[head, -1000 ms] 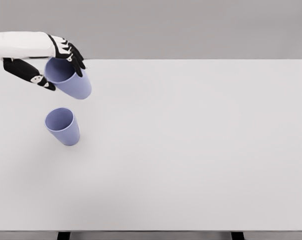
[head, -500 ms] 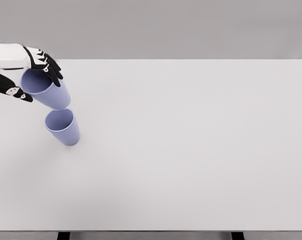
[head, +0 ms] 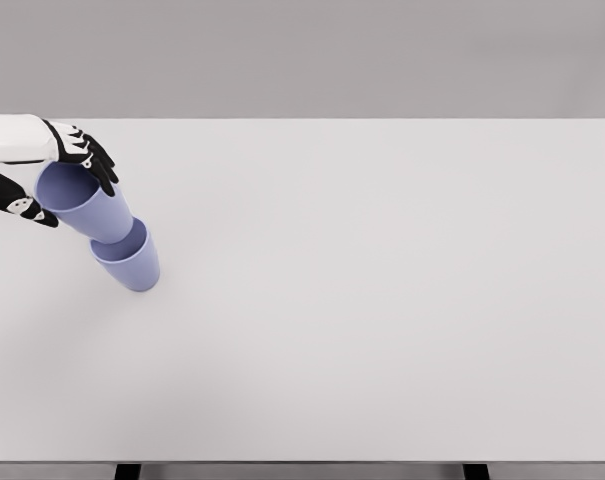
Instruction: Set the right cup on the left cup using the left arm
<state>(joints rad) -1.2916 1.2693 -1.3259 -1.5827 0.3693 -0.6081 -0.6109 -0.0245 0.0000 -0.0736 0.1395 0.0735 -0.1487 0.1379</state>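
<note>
Left hand [head: 52, 170] grips the upper cup [head: 82, 202], whose base is still in view at the lower cup's mouth

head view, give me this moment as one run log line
left hand: shut on held cup | held cup: base entering standing cup | right arm: not in view | stage: stacking, not released

Both lavender cups [head: 82, 200] [head: 132, 262] look like smooth matt plastic; the white table [head: 382, 300] is matt too.
</note>
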